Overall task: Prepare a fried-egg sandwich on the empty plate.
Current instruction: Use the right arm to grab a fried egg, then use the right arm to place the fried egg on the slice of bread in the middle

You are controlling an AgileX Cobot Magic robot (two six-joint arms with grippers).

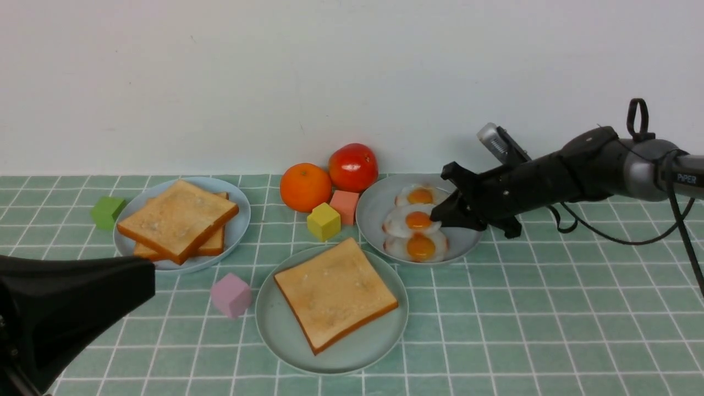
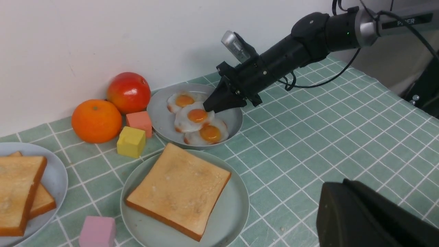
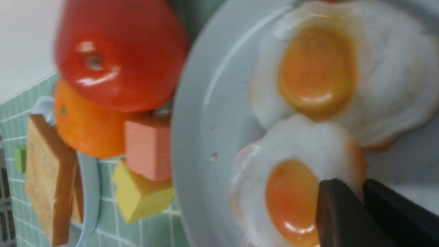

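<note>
The empty plate, pale mint-green, lies at the front centre and carries one toast slice. Behind it to the right, a grey-blue plate holds three fried eggs. My right gripper reaches in from the right, down at the middle egg. In the right wrist view its jaws are pinched on the white edge of that egg, beside the yolk. My left gripper hovers at the front left, shut and holding nothing; its tip stands over bare cloth to the left of the mint plate.
A light-blue plate at the left holds two stacked toast slices. An orange and a tomato sit by the wall. Yellow, salmon, pink and green cubes lie among the plates.
</note>
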